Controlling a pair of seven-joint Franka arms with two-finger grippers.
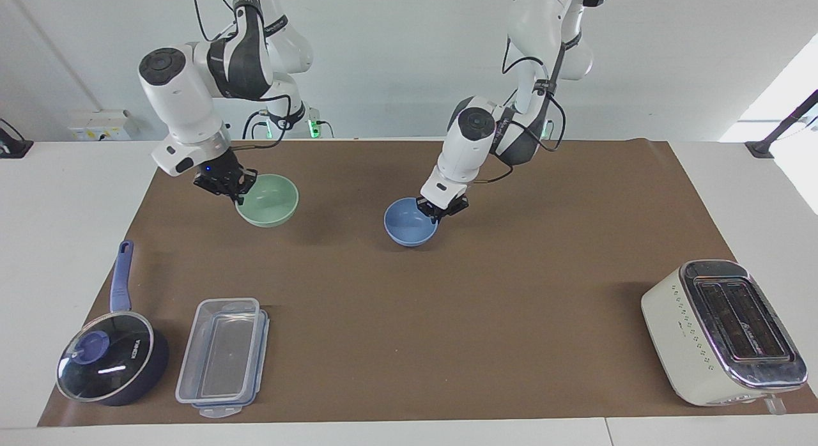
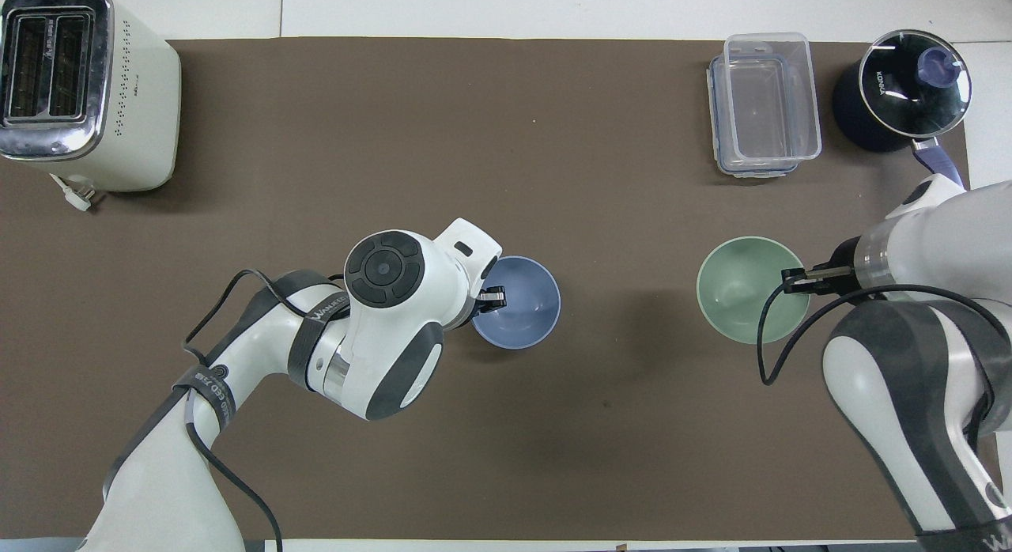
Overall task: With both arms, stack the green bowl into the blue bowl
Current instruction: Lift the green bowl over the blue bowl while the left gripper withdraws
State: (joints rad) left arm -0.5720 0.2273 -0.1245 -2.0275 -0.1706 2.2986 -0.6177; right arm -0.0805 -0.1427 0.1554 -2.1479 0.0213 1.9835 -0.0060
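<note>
Left tool point(image 1: 441, 209) clenched on blue bowl point(image 1: 409, 222) rim, bowl apparently resting mid-table point(image 1: 447, 318). Right tool point(image 1: 231, 189) clenched on green bowl point(image 1: 268, 201), raised toward right arm's end. Step: transport. Next: carry green over blue, lower, release.

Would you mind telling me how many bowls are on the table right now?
2. The green bowl is held at its rim by the right gripper, toward the right arm's end. The blue bowl is near the table's middle, held by the left gripper.
</note>
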